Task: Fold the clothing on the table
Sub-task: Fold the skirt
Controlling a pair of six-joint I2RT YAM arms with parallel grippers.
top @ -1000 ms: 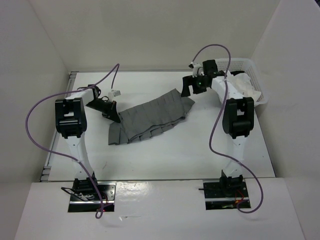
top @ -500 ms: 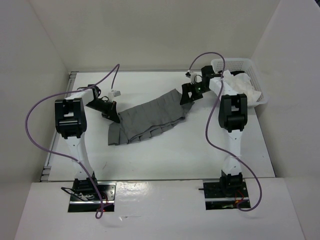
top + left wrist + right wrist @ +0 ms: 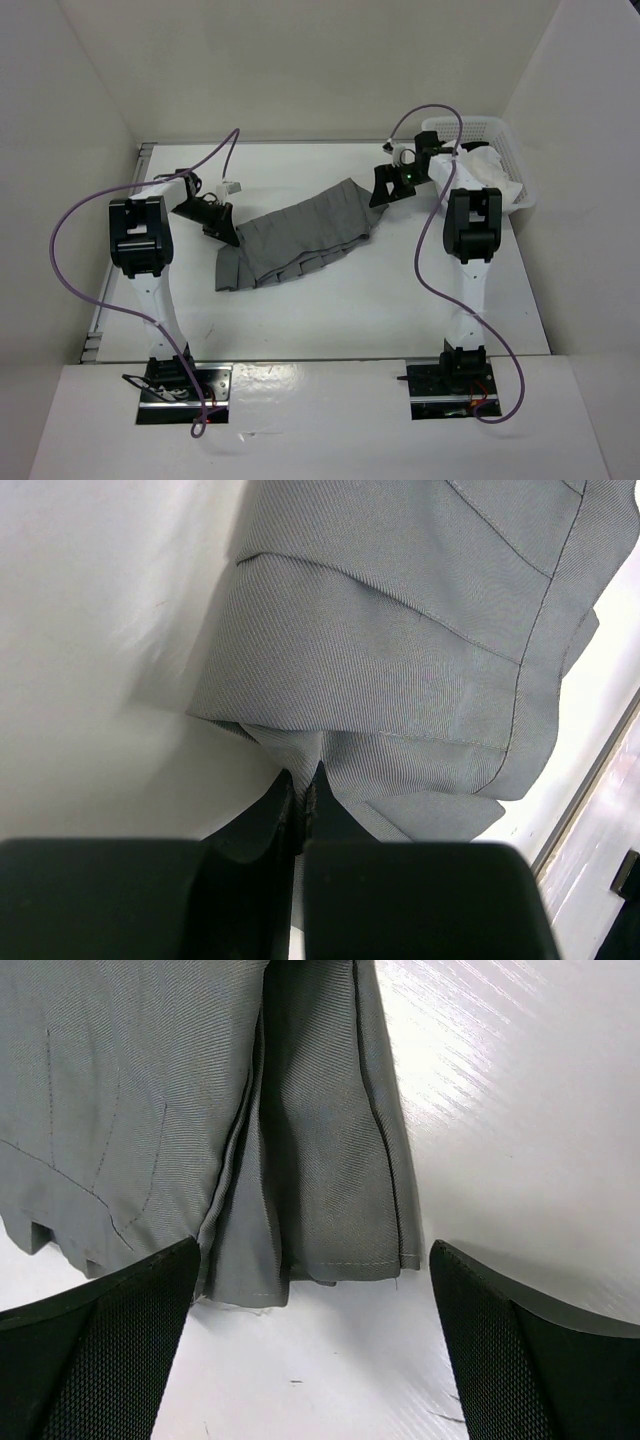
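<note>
The clothing (image 3: 300, 235), a dark grey pleated skirt, lies crumpled across the middle of the white table (image 3: 350, 300). My left gripper (image 3: 226, 233) is at its left end, shut on a pinch of the fabric; in the left wrist view the fingertips (image 3: 290, 798) clamp a fold of the skirt (image 3: 420, 630). My right gripper (image 3: 386, 188) hovers open just off the skirt's right end. In the right wrist view its wide-apart fingers (image 3: 110, 1340) flank the hem edge of the skirt (image 3: 310, 1160), with bare table between them.
A white lattice basket (image 3: 497, 128) holding white cloths (image 3: 490, 170) stands at the back right, just behind the right arm. A metal rail (image 3: 100, 320) runs along the table's left edge. White walls close in the table.
The right gripper has come down and nearer to the skirt's right end, staying open. The left gripper and the skirt have not moved.
</note>
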